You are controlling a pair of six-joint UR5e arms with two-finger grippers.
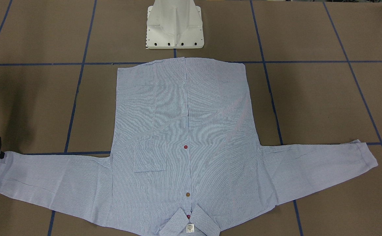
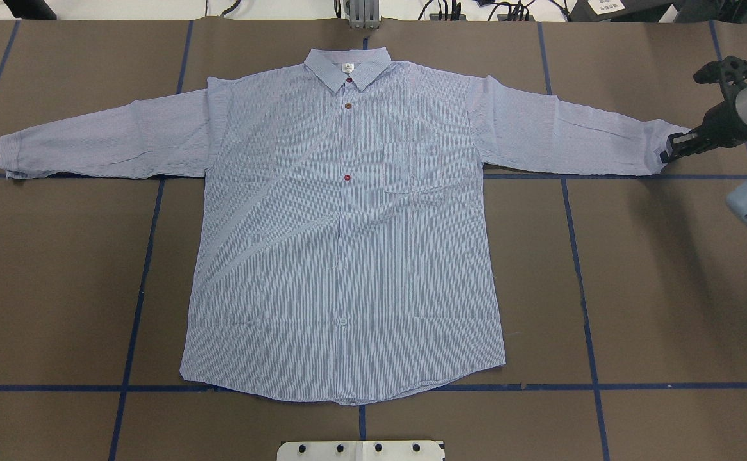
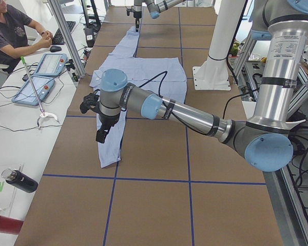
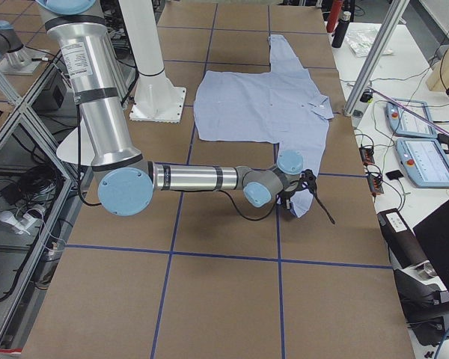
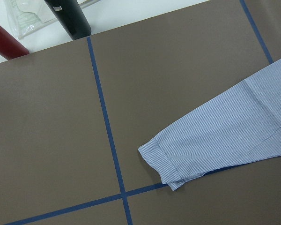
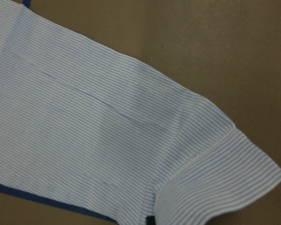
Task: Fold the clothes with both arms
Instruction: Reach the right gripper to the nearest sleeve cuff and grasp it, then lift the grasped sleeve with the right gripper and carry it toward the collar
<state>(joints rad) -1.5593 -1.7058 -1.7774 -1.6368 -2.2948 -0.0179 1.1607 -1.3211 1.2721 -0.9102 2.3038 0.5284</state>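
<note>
Right gripper (image 2: 669, 152) low at the cuff (image 6: 220, 187) of the shirt (image 2: 348, 243)

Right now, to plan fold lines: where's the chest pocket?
In the overhead view, the chest pocket sits right of the striped light-blue shirt's placket, level with the lower red button.

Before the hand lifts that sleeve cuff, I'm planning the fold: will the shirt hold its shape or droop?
Probably droops: the shirt lies flat with soft wrinkles, so it looks limp. A lifted cuff would likely trail the sleeve behind it. The thin fabric suggests little weight.
</note>
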